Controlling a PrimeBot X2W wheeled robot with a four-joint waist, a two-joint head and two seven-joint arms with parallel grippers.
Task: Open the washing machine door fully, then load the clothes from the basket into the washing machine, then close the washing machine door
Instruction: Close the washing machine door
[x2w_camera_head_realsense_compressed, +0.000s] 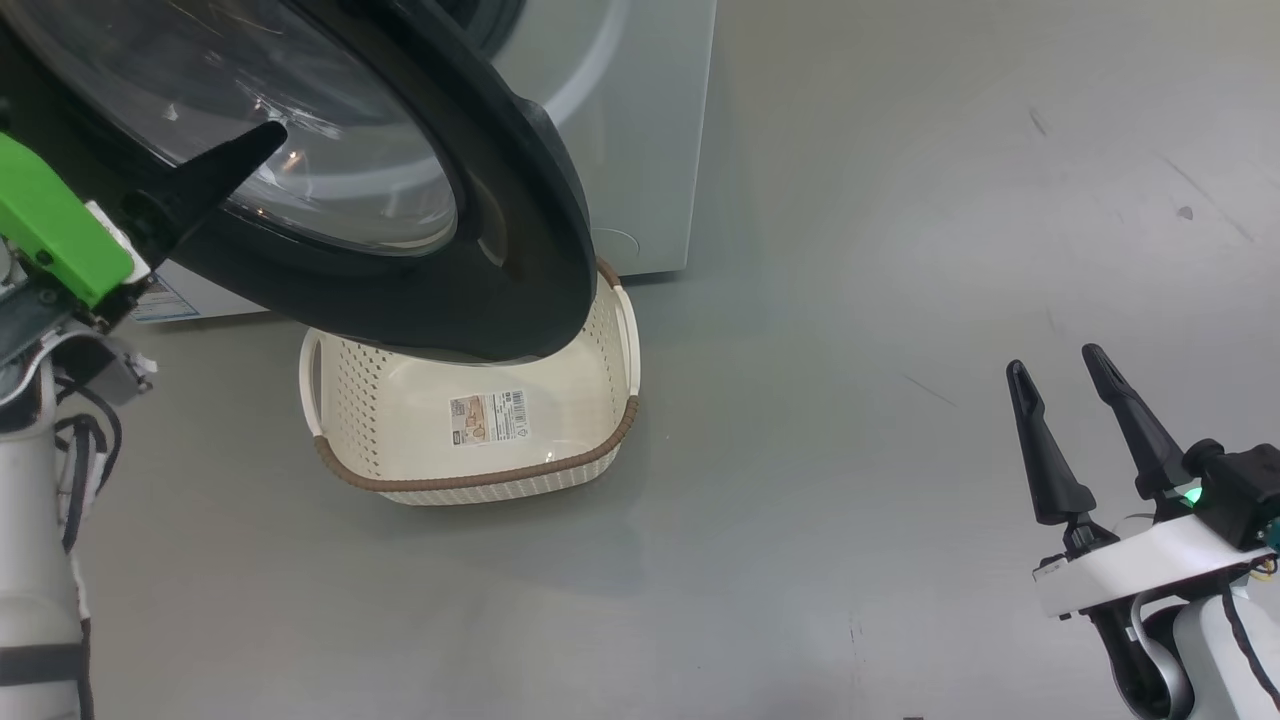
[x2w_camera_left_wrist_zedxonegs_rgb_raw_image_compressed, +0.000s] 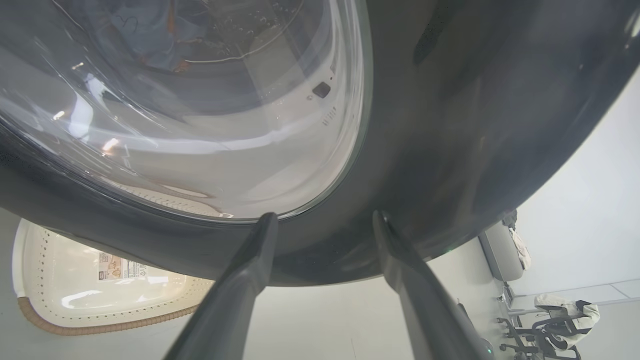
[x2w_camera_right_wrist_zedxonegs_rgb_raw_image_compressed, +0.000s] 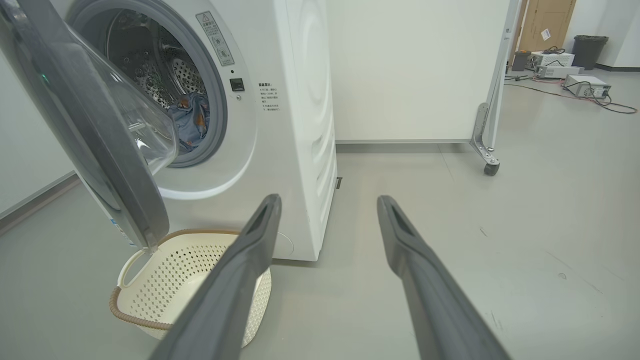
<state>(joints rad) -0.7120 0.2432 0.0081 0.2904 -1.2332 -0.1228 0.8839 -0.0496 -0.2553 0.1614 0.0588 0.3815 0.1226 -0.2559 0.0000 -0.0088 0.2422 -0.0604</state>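
Progress, judged from the layout: near the end. Washing machine door (x2w_camera_head_realsense_compressed: 520, 200) open, swung out from the washing machine (x2w_camera_right_wrist_zedxonegs_rgb_raw_image_compressed: 300, 125); hangs above the machine-side part of the basket (x2w_camera_head_realsense_compressed: 400, 420) on the grey floor in front. Basket empty apart from a barcode sticker (x2w_camera_head_realsense_compressed: 488, 416) on its bottom. Clothes (x2w_camera_right_wrist_zedxonegs_rgb_raw_image_compressed: 192, 117) inside the steel drum (x2w_camera_right_wrist_zedxonegs_rgb_raw_image_compressed: 150, 60), a blue heap with orange figures low behind the grey gasket (x2w_camera_right_wrist_zedxonegs_rgb_raw_image_compressed: 217, 100). Loading therefore apparently complete; only the closing of the door left. Left gripper (x2w_camera_left_wrist_zedxonegs_rgb_raw_image_compressed: 325, 216) up at the outer face of the door, fingers spread wide with nothing between them, tips at the black rim just below the glass bowl; impossible to tell whether touching or just short. Right gripper (x2w_camera_head_realsense_compressed: 1052, 358) likewise open and empty, low at the right, well apart from machine and basket. Likely next: a push on the door toward the opening, with care for the basket underneath.
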